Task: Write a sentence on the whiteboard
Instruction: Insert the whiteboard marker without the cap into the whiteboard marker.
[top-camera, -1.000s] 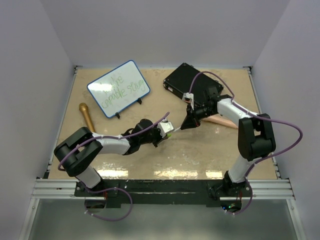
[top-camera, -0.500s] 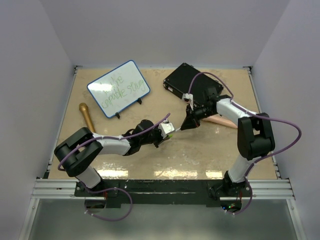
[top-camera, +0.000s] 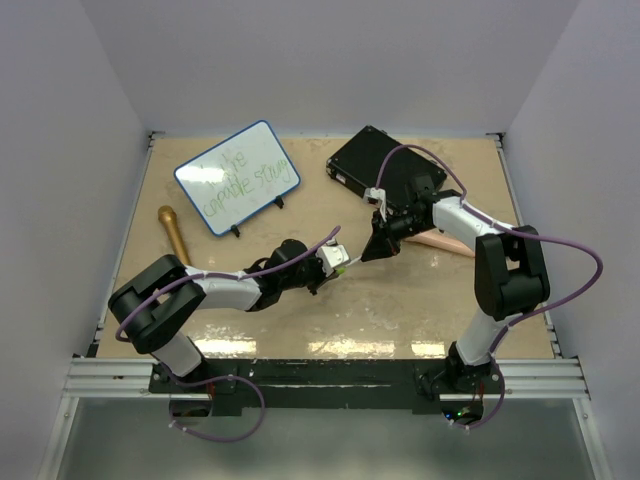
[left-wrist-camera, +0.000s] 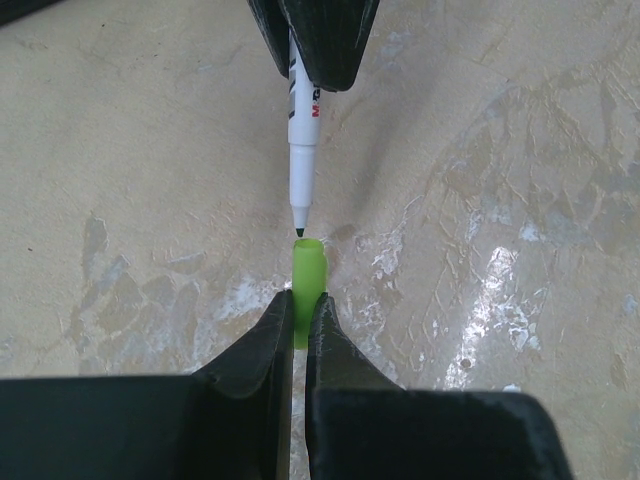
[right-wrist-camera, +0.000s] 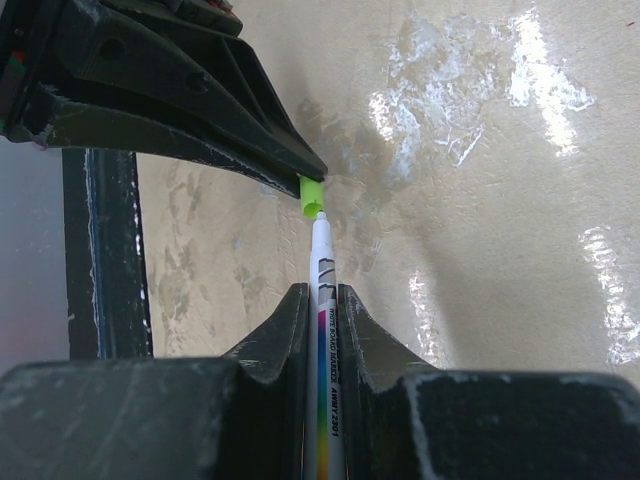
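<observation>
We've got a tan, mottled, glossy desk (top-camera: 420, 300) boxed in by pale walls (top-camera: 320, 60). The whiteboard (top-camera: 262, 143) sits near the far-left corner, blue rim, with the sentence (top-camera: 240, 190) in green over two lines. Mid-desk, our right hand (right-wrist-camera: 320, 295) pinches the marker (left-wrist-camera: 300, 150) and our left hand (left-wrist-camera: 302, 305) pinches the green cap (left-wrist-camera: 309, 265), with the marker tip right at the cap's mouth.

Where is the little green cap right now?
The green cap is pinched in the left gripper near the middle of the table. Its open end faces the tip of the marker, which the right gripper holds.
</observation>
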